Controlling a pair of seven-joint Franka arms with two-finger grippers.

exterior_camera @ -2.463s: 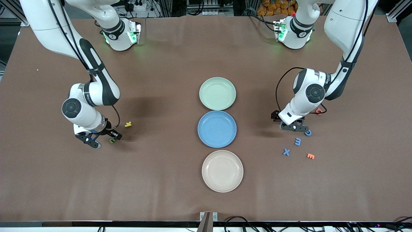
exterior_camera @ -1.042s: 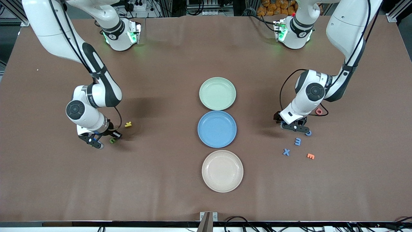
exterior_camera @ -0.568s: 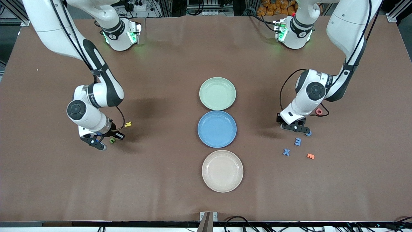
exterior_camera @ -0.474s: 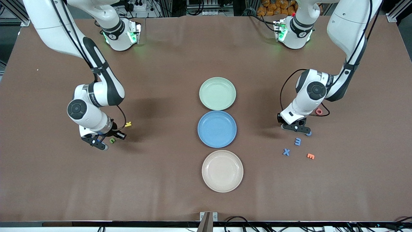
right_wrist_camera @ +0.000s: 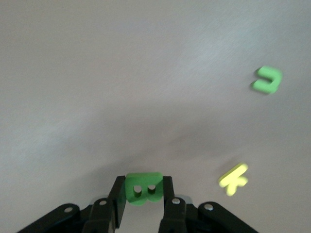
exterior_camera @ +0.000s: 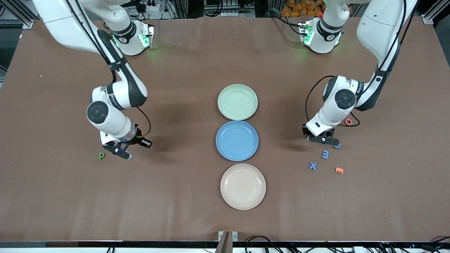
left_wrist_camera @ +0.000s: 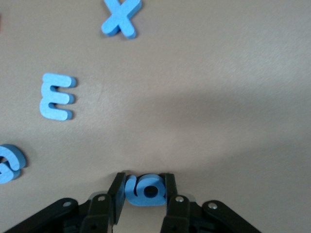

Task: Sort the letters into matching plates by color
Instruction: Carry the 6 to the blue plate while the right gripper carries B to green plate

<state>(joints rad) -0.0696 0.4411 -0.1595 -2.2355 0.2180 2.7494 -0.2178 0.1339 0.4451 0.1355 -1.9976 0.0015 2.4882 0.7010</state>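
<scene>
Plates stand empty in a row at mid-surface: pale green plate (exterior_camera: 237, 102), blue plate (exterior_camera: 237, 140), cream plate (exterior_camera: 243, 186), all round, shallow and matte. Right claw (exterior_camera: 123, 150), over the surface near a loose green letter (exterior_camera: 101, 155), pinches a green foam letter (right_wrist_camera: 143, 189). Left claw (exterior_camera: 322, 140), down beside the blue X (exterior_camera: 312, 166), E (exterior_camera: 325, 154) and an orange letter (exterior_camera: 339, 170), clamps a blue foam letter (left_wrist_camera: 146, 189); all sorting remains.
</scene>
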